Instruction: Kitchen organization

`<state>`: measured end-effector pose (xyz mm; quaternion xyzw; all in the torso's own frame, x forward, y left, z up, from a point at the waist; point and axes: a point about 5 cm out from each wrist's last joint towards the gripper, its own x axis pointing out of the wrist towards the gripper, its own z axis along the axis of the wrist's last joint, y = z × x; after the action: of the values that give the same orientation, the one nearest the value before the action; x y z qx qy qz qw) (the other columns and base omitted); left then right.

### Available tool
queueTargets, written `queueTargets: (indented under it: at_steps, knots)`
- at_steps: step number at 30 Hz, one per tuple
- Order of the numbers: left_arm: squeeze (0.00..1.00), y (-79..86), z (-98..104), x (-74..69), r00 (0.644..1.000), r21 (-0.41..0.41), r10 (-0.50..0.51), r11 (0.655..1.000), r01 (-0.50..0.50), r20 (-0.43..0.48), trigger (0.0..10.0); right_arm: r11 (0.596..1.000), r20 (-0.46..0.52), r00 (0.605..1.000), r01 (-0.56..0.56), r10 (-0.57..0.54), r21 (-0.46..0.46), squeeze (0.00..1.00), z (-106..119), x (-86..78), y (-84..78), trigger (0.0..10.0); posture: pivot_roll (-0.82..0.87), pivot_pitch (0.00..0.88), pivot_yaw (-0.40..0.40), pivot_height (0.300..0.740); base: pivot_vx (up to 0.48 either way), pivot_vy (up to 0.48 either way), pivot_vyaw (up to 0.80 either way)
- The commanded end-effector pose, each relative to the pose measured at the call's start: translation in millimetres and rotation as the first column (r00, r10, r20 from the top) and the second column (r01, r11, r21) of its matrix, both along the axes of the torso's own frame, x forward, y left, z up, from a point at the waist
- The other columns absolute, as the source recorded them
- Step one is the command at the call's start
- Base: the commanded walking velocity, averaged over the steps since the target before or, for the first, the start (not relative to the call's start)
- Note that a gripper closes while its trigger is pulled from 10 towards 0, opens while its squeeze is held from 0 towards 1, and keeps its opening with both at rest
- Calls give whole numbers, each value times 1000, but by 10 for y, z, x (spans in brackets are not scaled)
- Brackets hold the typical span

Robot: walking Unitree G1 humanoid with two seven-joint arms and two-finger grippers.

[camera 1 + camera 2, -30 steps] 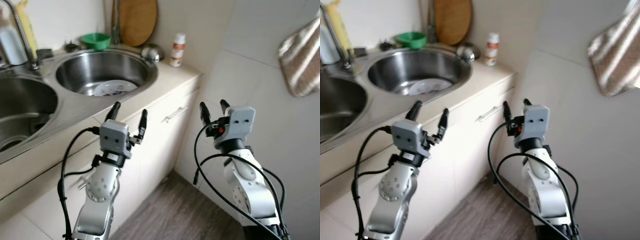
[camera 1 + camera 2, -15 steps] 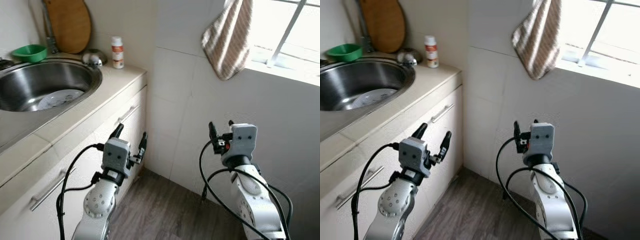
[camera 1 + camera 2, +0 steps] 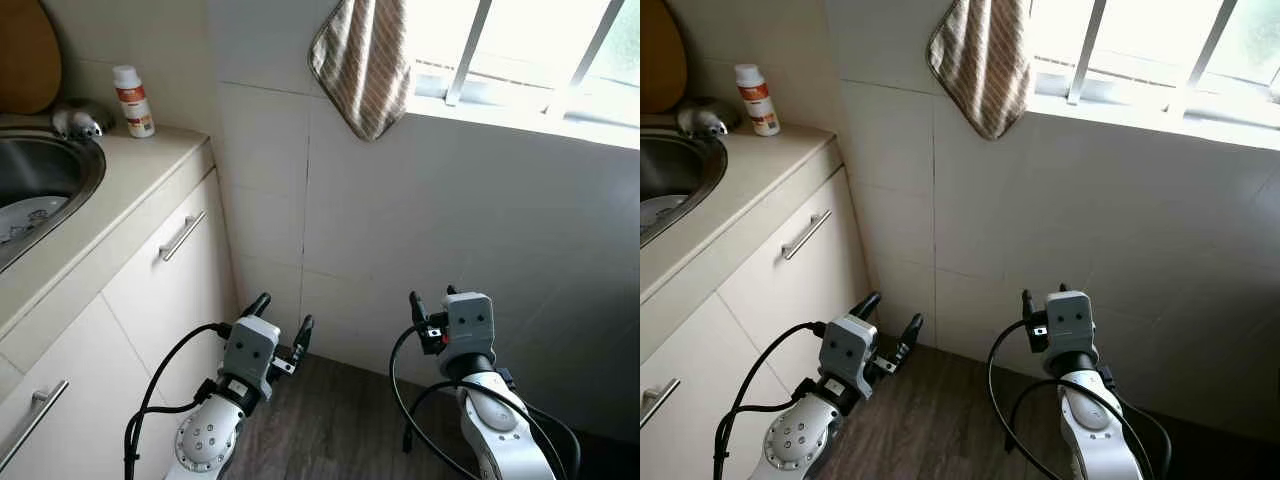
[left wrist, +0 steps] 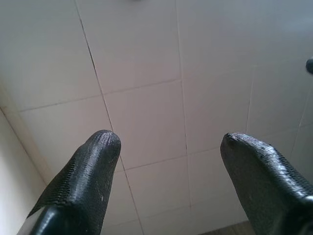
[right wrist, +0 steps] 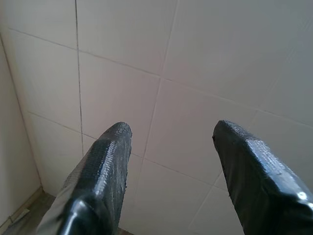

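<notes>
Now we face a tiled wall (image 3: 420,220) under a barred window (image 3: 520,50), w/ a striped cloth (image 3: 362,62) hanging by the sill. Our left gripper (image 3: 281,320) is low, fingers spread, holding nothing, near the cabinet front (image 3: 150,290). Our right gripper (image 3: 432,300) also spread & empty, pointing at the wall. On the counter (image 3: 130,170) at far left: a white bottle (image 3: 132,100), a steel lid (image 3: 78,120) beside it, sink (image 3: 40,190) w/ a plate (image 3: 18,218) inside.
</notes>
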<state>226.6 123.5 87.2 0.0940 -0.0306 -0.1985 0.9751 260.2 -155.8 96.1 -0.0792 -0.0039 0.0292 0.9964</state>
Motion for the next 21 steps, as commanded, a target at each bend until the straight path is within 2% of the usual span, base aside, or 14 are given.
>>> queueTargets:
  at_steps: [1, 4, 6, 7, 8, 9, 10, 11, 12, 13, 16, 17, 18, 21]
  knots:
    - [0, 29, -58, -9, 999, 14, 10, 1000, -10, -33, 10000, 1000, -12, 1000, 13, -14, -22, 0, -58, -21, -5, 10000, -18, 0, -25, 740, 0, 0, -800]
    - [0, 14, -74, 44, 996, 3, 58, 998, -58, -68, 10000, 999, -7, 1000, 2, -2, -42, 0, 20, 20, 70, 10000, -38, 0, -7, 740, 0, 0, -775]
    - [0, -164, -15, -14, 998, 14, -12, 1000, 13, -57, 10000, 998, -84, 996, -35, 30, -60, 0, -69, -39, 102, 10000, 11, 0, -20, 740, 0, 0, 0]
    - [0, -164, -15, -14, 998, 14, -12, 1000, 13, -57, 10000, 998, -84, 996, -35, 30, -60, 0, -69, -39, 102, 10000, 11, 0, -20, 740, 0, 0, 0]
    - [0, -198, 2, -32, 997, -12, -31, 999, 30, -74, 10000, 994, -131, 991, -54, 41, -98, 0, -121, -59, 128, 10000, 1, 0, -21, 740, 0, 0, 0]
    - [0, -168, 19, -48, 995, -84, -17, 996, 9, -95, 10000, 994, -134, 989, -77, 66, -82, 0, -99, -85, 187, 10000, -18, 0, -21, 740, 0, 0, 0]
    - [0, -156, -14, -18, 991, -159, 11, 987, -33, -137, 10000, 997, -155, 985, -78, 76, -6, 0, -103, -89, 232, 10000, -18, 0, -21, 740, 0, 0, 0]
    - [0, -216, -97, 10, 981, -136, -11, 991, -15, -195, 10000, 998, -197, 979, -58, 58, 8, 0, -138, -85, 244, 10000, -34, 0, -4, 740, 0, 0, 0]
    - [0, -364, -125, -9, 978, -40, -98, 995, 92, -183, 10000, 999, -185, 983, -27, 20, -32, 0, -164, -107, 221, 10000, -25, 6, 4, 740, 0, 0, 0]
    - [0, -385, -101, -63, 981, -25, -119, 993, 116, -153, 10000, 997, -187, 982, -43, 32, -57, 0, -197, -149, 223, 10000, -32, 30, 6, 740, 0, 0, 0]
    - [0, -127, -131, -188, 983, -72, -8, 997, -5, -184, 10000, 996, -154, 988, -39, 27, -76, 0, -135, -259, 152, 10000, -45, 10, 22, 740, 0, 0, 0]
    - [0, 35, -129, -206, 975, -108, 50, 991, -74, -216, 10000, 999, -151, 989, -3, -5, -53, 0, -97, -282, 67, 10000, -57, 19, 25, 740, 0, 0, 0]
    - [0, 79, -121, -227, 975, -98, 68, 991, -90, -213, 10000, 999, -180, 982, 45, -49, -29, 0, -154, -320, -9, 10000, -47, 27, 31, 740, 0, 0, 0]
    - [0, 51, -104, -246, 976, -84, 82, 991, -100, -203, 10000, 995, -206, 974, 93, -97, -29, 0, -209, -378, -46, 10000, -25, 40, 21, 740, 0, 0, 0]
